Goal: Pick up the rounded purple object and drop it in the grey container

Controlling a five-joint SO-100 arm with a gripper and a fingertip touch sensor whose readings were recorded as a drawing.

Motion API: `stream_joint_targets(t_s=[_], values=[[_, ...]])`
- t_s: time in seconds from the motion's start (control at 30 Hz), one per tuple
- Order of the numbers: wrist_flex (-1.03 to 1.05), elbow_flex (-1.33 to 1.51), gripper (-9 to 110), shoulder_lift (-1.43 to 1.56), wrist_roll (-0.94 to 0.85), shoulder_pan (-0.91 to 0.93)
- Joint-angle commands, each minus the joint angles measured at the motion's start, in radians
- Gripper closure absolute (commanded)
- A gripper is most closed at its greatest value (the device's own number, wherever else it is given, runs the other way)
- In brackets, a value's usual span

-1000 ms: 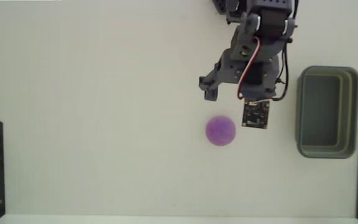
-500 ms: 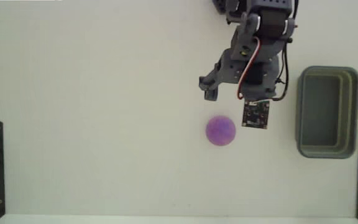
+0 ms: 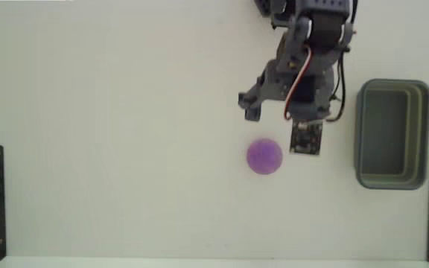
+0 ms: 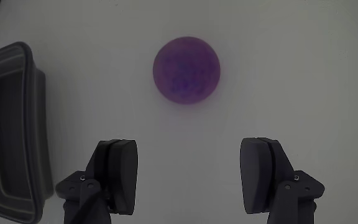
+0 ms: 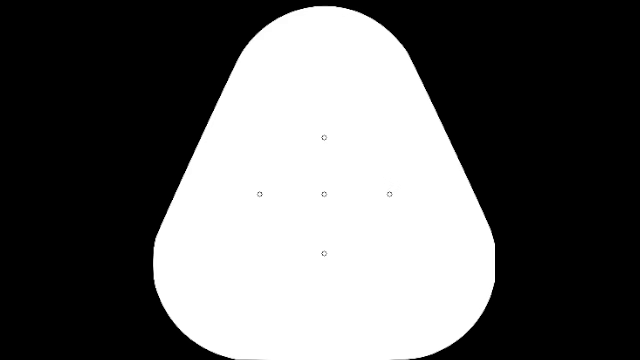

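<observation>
Hovering open claw (image 4: 188, 177), purple ball (image 4: 186, 70) ahead, no writing legible

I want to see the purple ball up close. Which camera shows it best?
The wrist view: the purple ball looks big and clear there, lying on the white table ahead of the open gripper. The fixed view shows the whole ball too, only small, between the arm and the picture's bottom edge, left of the grey bin.

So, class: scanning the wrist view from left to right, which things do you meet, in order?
grey container → left finger → purple ball → right finger.
</observation>
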Motion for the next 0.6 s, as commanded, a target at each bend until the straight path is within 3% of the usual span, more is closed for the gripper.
stream_joint_targets(t_s=[0.0,0.57], values=[[-0.048,-0.016,-9,-0.018,0.003,0.012],[-0.193,-0.08,-9,-0.226,0.003,0.012]])
